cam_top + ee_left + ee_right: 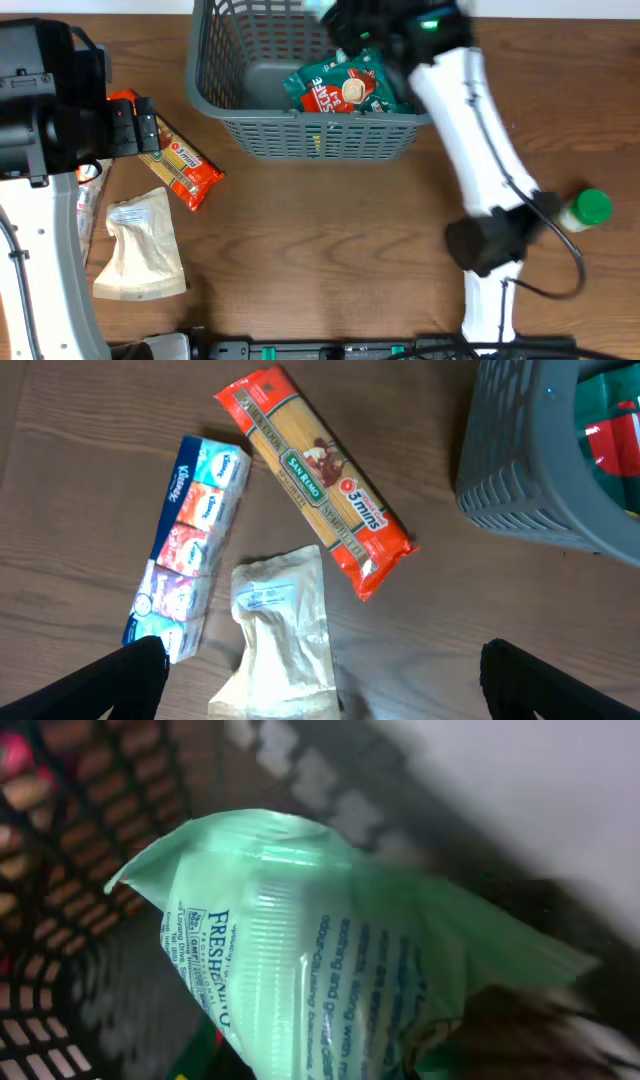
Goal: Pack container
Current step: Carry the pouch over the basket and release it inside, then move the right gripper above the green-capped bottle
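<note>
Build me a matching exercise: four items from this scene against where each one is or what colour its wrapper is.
1 spaghetti packet
2 tissue pack
3 green-capped bottle
4 pale green packet

A beside the right arm
B hanging over the grey basket
C orange-red wrapper
D mostly blue wrapper

Pairs: 1-C, 2-D, 3-A, 4-B

The top edge crops the container (300, 135), and the green packet (330, 970) is blurred.

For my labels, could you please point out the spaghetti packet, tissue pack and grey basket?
spaghetti packet (310, 475), left wrist view, central label.
tissue pack (190, 540), left wrist view, top face.
grey basket (270, 135), overhead view, near wall.
</note>
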### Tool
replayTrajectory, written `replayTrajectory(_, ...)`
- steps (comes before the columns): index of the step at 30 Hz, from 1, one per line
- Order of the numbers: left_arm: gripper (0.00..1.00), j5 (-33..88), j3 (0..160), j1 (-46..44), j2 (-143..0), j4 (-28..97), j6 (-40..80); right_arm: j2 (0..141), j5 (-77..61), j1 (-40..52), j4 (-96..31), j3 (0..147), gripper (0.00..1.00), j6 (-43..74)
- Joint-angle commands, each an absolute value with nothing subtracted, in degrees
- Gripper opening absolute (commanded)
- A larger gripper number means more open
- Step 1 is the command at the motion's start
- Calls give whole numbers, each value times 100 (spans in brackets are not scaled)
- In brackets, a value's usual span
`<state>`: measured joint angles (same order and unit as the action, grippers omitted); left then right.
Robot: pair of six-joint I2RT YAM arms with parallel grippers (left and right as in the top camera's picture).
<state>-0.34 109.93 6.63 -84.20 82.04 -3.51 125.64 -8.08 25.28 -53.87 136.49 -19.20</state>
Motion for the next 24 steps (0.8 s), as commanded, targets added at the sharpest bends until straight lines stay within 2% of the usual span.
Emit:
replayTrajectory(1, 99, 1, 10991, 650, -8368, 8213, -449, 12919, -1127, 2698, -5376, 13736, 1, -2082)
replayTrajectory(9, 99, 1, 10991, 650, -8368, 8215, -449, 13406, -1247, 2867, -5680, 13734, 1, -2108)
replayTrajectory(10, 99, 1, 10991, 650, -8368, 8215, -449, 13419, -1249, 2867, -5730, 13734, 6, -2108)
replayTrajectory(12, 99, 1, 10991, 650, -8368, 8215, -449, 13430, -1249, 2864, -5813, 13719, 40, -2108)
replayTrajectory(13, 99, 1, 10991, 650, -8368, 8215, -449, 13430, -1249, 2864, -5835, 13719, 52, -2108)
replayTrajectory(15, 99, 1, 10991, 650, -8368, 8213, -449, 13410, -1249, 2864, -5870, 13721, 63, -2106)
replayTrajectory(17, 99, 1, 10991, 650, -8368, 8215, -449, 13360, -1249, 2864, -5913, 13721, 80, -2106)
replayTrajectory(24, 99, 1, 10991, 650, -8368, 8213, -449, 12951, -1225, 2832, -5937, 13952, 76, -2073)
